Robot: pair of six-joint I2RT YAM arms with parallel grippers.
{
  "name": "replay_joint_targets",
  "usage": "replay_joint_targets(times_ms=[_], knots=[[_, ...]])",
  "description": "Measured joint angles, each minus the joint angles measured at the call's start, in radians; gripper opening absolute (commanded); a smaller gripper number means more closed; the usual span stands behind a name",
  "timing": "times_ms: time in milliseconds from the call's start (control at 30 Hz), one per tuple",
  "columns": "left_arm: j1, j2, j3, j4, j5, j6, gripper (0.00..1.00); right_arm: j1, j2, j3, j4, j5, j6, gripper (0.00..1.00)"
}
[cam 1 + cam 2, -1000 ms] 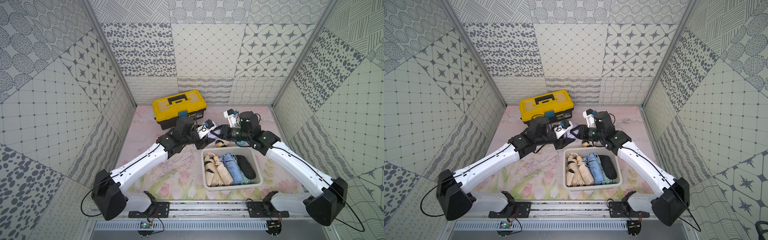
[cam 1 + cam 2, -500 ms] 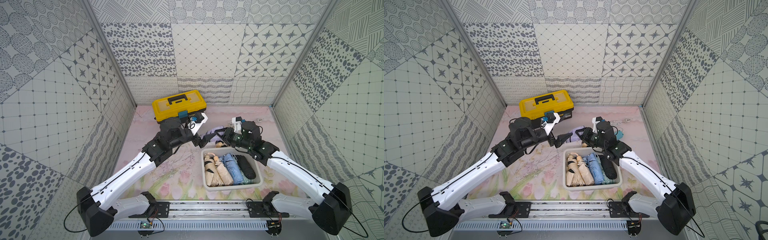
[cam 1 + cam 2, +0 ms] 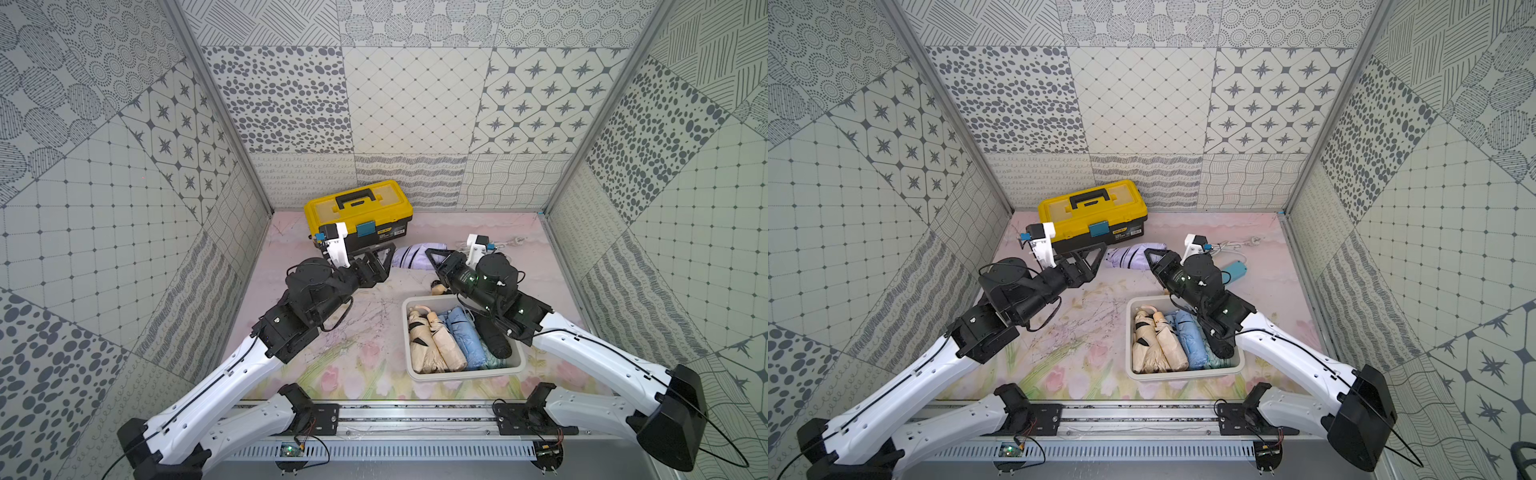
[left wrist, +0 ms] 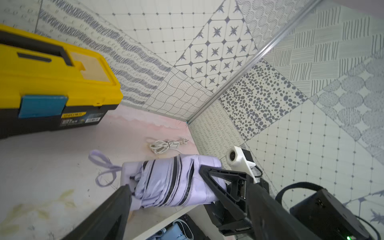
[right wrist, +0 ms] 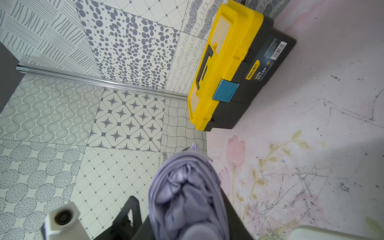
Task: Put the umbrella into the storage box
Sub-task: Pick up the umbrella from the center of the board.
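Note:
A folded lilac umbrella (image 3: 411, 257) (image 3: 1128, 257) with black stripes hangs just beyond the far rim of the white storage box (image 3: 465, 374) (image 3: 1183, 376). My right gripper (image 3: 434, 257) (image 3: 1152, 257) is shut on its right end; in the right wrist view the bunched lilac fabric (image 5: 185, 193) fills the space between the jaws. My left gripper (image 3: 383, 259) (image 3: 1096, 258) stands open at the umbrella's left end. In the left wrist view one finger (image 4: 116, 207) lies beside the strap end of the umbrella (image 4: 166, 185). Several folded umbrellas lie in the box.
A yellow-and-black toolbox (image 3: 357, 214) (image 3: 1092, 210) stands at the back, close behind the left gripper. A coiled white cable (image 3: 1233, 245) (image 4: 164, 144) and a teal object (image 3: 1235, 270) lie behind the right arm. A beige handle (image 3: 436, 286) lies just behind the box.
The left gripper has opened and let go of the umbrella, and the left arm has drawn back to the left. The right gripper has closed on the umbrella and holds it alone.

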Motion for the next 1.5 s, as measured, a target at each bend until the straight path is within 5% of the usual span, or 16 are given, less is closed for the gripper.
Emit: replay_joint_targets(times_ms=[200,467,1033,1133,1300,1500], knots=[[0.007,0.021,-0.053,-0.014,-0.007,-0.346,0.96,0.064,0.052,0.0,0.114,0.081,0.032,0.31],[0.022,0.082,-0.053,0.011,0.01,-0.63,0.95,0.118,0.069,0.0,0.189,0.165,0.04,0.3],[0.058,0.291,-0.01,0.283,0.038,-0.815,0.47,0.195,0.067,-0.008,0.232,0.308,0.09,0.3],[0.058,0.306,0.0,0.302,0.038,-0.817,0.39,0.204,0.067,-0.021,0.243,0.334,0.107,0.38],[0.061,0.314,0.01,0.309,0.039,-0.805,0.29,0.209,0.053,-0.023,0.234,0.361,0.11,0.68],[0.087,0.33,0.022,0.301,0.06,-0.749,0.24,0.199,-0.021,-0.044,0.167,0.38,0.034,0.83]])
